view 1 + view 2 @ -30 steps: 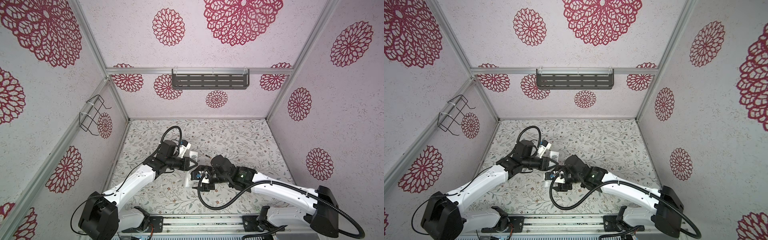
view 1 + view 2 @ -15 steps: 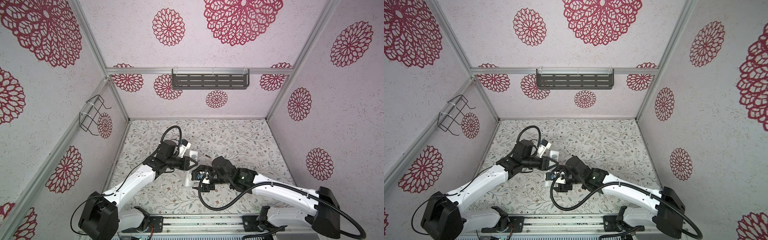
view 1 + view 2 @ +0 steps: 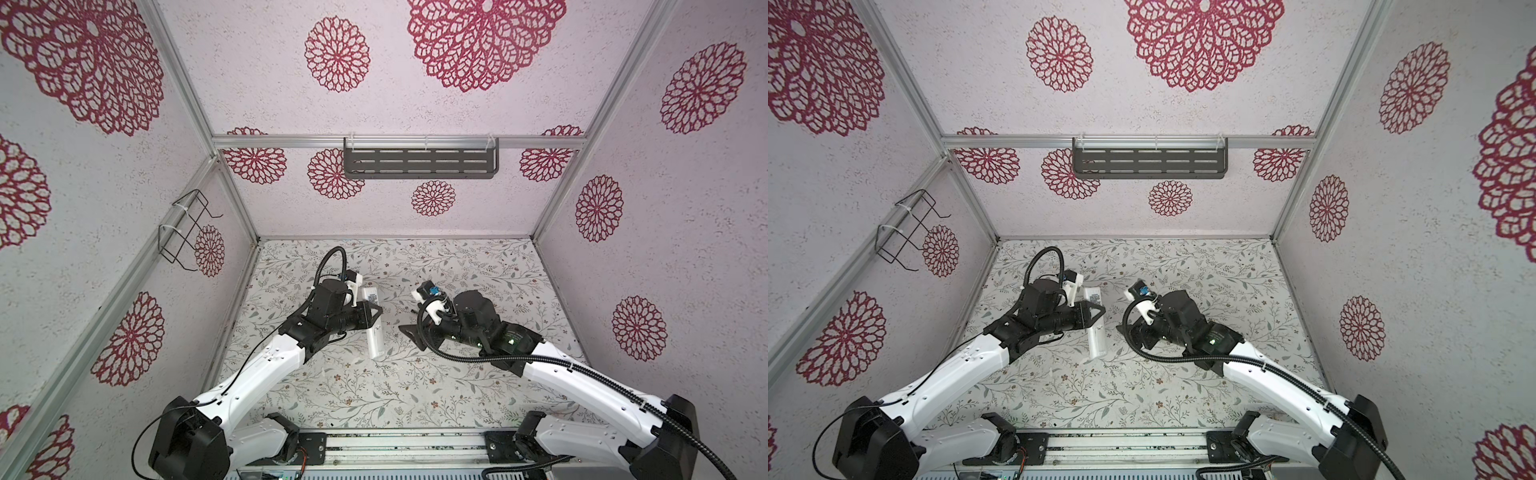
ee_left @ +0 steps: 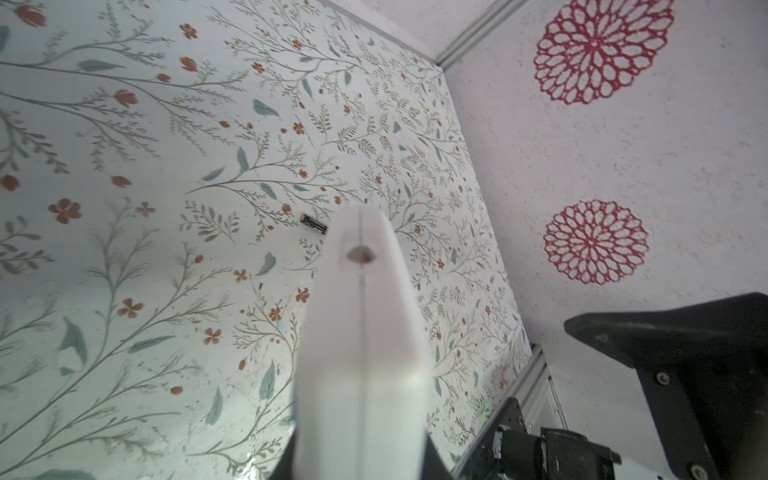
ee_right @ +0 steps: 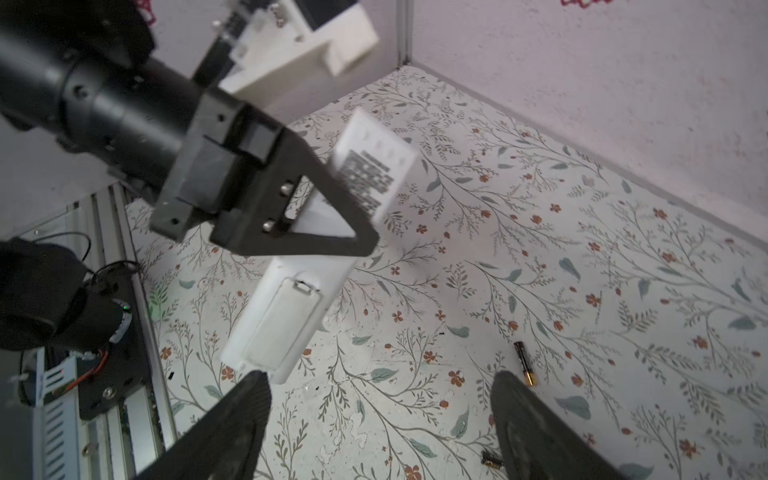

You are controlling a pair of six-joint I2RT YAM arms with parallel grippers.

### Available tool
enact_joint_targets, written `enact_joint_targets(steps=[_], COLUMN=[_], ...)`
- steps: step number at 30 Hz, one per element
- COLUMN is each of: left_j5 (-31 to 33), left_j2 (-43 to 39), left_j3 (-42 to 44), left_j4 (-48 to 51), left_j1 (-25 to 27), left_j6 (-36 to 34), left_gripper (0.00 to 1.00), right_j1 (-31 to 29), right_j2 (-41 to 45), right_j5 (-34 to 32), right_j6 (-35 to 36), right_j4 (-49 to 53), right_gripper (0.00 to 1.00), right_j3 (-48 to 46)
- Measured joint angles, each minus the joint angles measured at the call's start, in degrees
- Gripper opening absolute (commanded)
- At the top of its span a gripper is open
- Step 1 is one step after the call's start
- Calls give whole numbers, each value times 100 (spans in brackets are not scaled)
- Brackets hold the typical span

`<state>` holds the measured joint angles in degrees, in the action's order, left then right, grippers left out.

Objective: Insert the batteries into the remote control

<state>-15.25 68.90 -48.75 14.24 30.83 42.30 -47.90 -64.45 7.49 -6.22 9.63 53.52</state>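
My left gripper (image 3: 372, 316) is shut on the remote control (image 3: 375, 340), a slim white bar held above the floral table in both top views (image 3: 1097, 332). In the right wrist view the remote control (image 5: 286, 320) shows its back with the battery recess, and the left gripper (image 5: 332, 216) clamps its middle. My right gripper (image 5: 380, 386) stands open just off the remote's end, with nothing between its fingers. The batteries lie on the table: one (image 5: 523, 363) near a right finger, another (image 5: 492, 459) half hidden behind it. The left wrist view shows the remote (image 4: 361, 332) and one battery (image 4: 313, 223).
A dark slotted shelf (image 3: 419, 163) hangs on the back wall and a wire rack (image 3: 183, 232) on the left wall. A metal rail (image 3: 395, 444) runs along the table's front edge. The walls close in on three sides.
My right gripper has drawn back to the right, away from the remote, and opened wider. The left arm still holds the remote in much the same place.
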Motion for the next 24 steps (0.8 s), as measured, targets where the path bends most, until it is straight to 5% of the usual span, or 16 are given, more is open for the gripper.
enact_joint_targets(steps=[8,24], left_j5=[1097,1670], left_j2=[280,481], left_j3=[-63,-319], left_j4=[197,391], left_j1=[516,994], left_j6=[651,1132], left_gripper=[6,6], right_j1=[101,101], right_j2=[-452,-540], right_j5=[575,1346], right_j6=[-1209,-1738], right_j4=[96,-328], right_gripper=[87,86], right_j3=[-7,-588])
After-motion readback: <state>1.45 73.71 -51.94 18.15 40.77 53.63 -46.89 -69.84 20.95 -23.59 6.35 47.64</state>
